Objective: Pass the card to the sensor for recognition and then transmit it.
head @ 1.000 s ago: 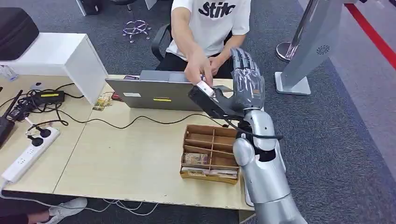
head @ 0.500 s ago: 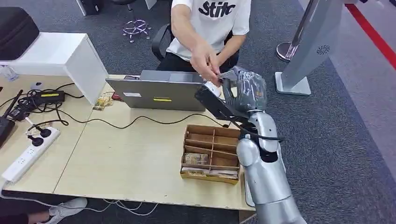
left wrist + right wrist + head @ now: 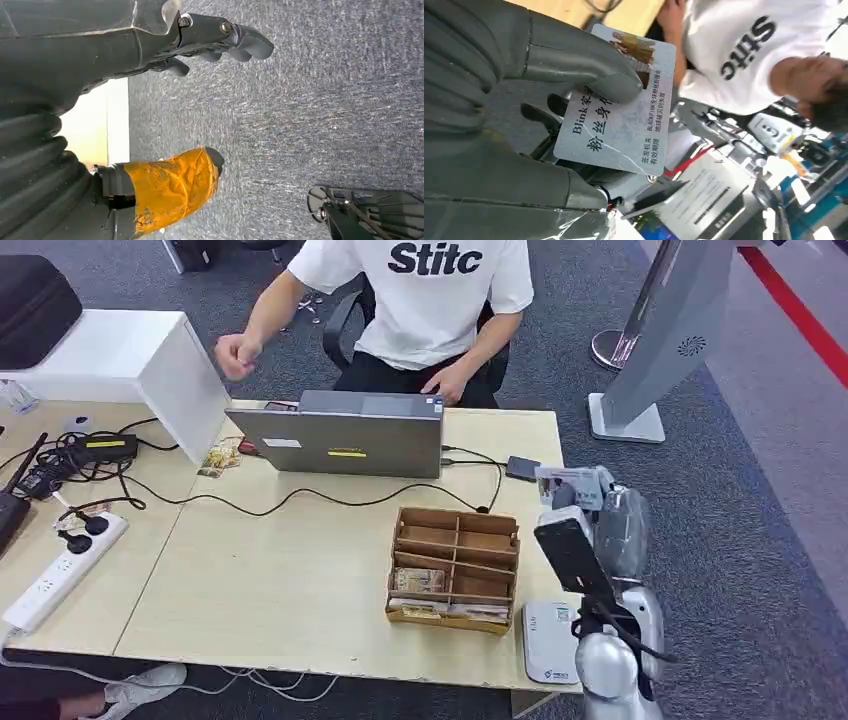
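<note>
Pale grey plastic makes up the single card [image 3: 621,107], which is pinched by the right hand [image 3: 524,100]: the thick thumb [image 3: 574,67] is pressed on its printed face and darker fingers [image 3: 541,115] are seen behind it. In the head view the card [image 3: 568,484] is held above the table's right edge, near one small dark box [image 3: 522,468] and above one white box [image 3: 549,642] at the table [image 3: 280,570] corner. Its long axis is seen running roughly level across the head view. Printed lines of text and a small picture are legible on the card in the right wrist view; in the head view they are too small to read. One wooden tray [image 3: 455,565] with compartments, one laptop [image 3: 340,440] and one seated person [image 3: 420,300] are seen farther off. In the left wrist view the left hand [image 3: 200,100] is seen over grey carpet [image 3: 320,110], its fingers [image 3: 235,40] apart from the orange-wrapped thumb [image 3: 170,187] and holding nothing.
</note>
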